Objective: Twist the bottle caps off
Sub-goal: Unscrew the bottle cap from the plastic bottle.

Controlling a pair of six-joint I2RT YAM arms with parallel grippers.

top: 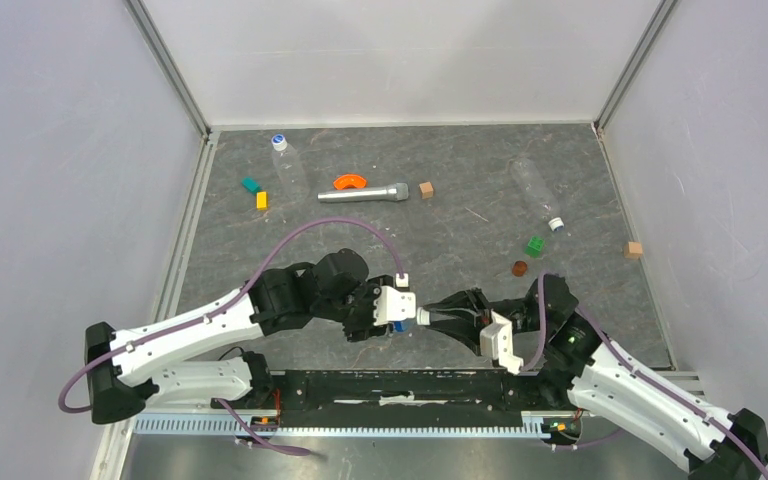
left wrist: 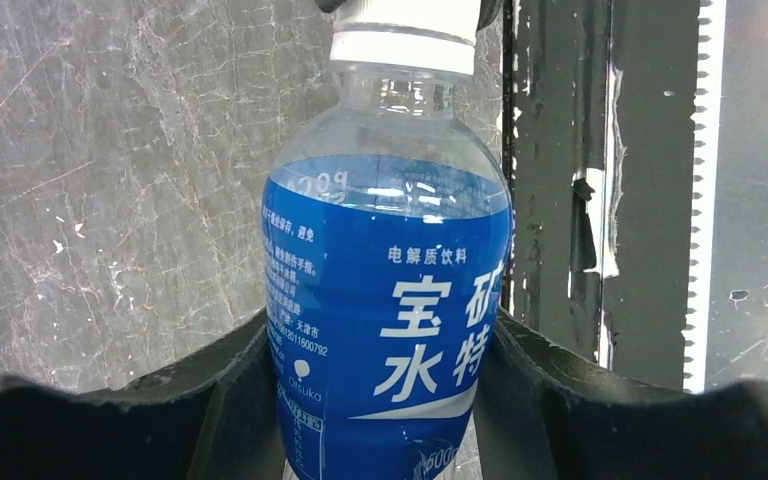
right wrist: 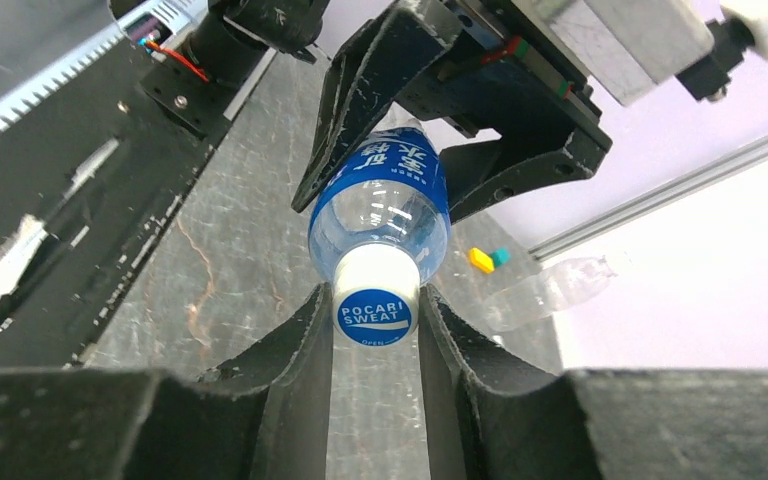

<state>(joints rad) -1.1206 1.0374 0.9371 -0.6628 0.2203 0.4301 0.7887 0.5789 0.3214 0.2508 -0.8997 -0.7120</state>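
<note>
unscrewing in hand: one cap of three gripped, not yet off.
clamped round the belly of the blue-label bottle (left wrist: 390, 330) with the left gripper (top: 388, 318), holding it sideways at near centre between the arms; pinched snug on its cap (right wrist: 375, 315) with the right gripper (top: 438, 317), parted just cap-wide. next, by the look of it: twist the right wrist, keep the left clamp firm against slipping, then draw the cap clear. counted: three bottles, three caps, seemingly all on, with the far-left clear bottle (top: 288, 170) and far-right clear bottle (top: 532, 188) lying well apart.
</note>
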